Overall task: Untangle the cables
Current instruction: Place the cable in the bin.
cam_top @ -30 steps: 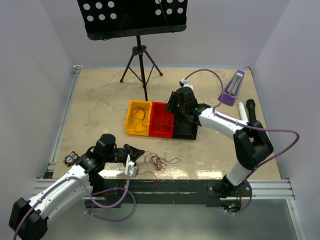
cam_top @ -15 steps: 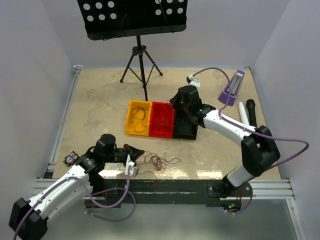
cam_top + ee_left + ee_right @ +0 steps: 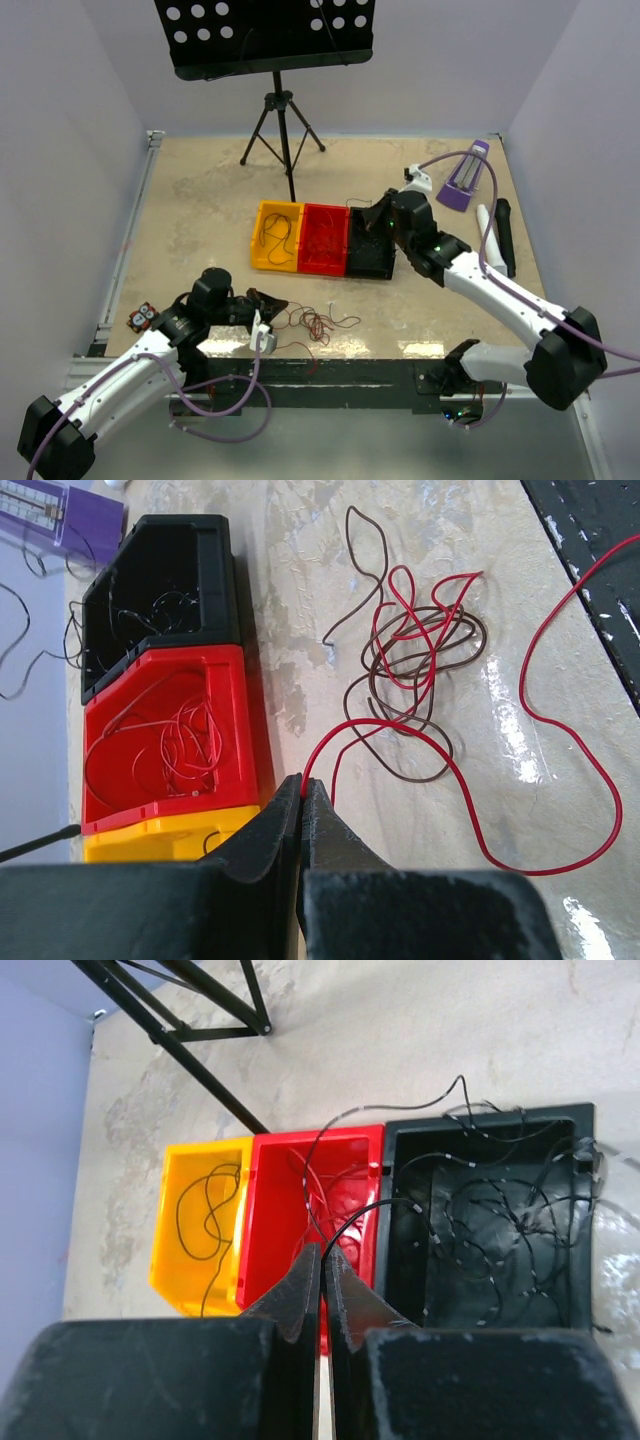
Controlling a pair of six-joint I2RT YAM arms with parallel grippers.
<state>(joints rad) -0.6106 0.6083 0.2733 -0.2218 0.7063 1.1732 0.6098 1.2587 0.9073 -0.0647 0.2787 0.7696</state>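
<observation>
The cables (image 3: 315,322) lie as a small loose clump of red and dark wires on the table (image 3: 200,220), on the side of the red bin (image 3: 325,268) that faces the arm bases and a little apart from it. In the left wrist view the clump (image 3: 420,670) is ahead of the fingers. The red bin (image 3: 255,740) is at its left there.

The left hand (image 3: 280,303) sits just beside the clump, on its left edge. Its fingers are pressed together, and they pinch one red wire (image 3: 440,765) right at the tips (image 3: 303,790). From the pinch this wire rises, bends over the lower edge of the clump, and then swings out in one wide loop toward the near edge of the table. So the held wire runs away from the hand and across the clump, not along the red bin.

The right hand (image 3: 365,215) is on the far side of the red bin, over the black bin (image 3: 370,265) next to it, well apart from the clump. Its fingers (image 3: 322,1260) are pressed together too. Thin black wires pass close to the tips, but I cannot tell if one is nipped.

The left hand is clearly the nearer one. In my judgement the next move is the right hand going back to the black bin, while the left hand stays still.
</observation>
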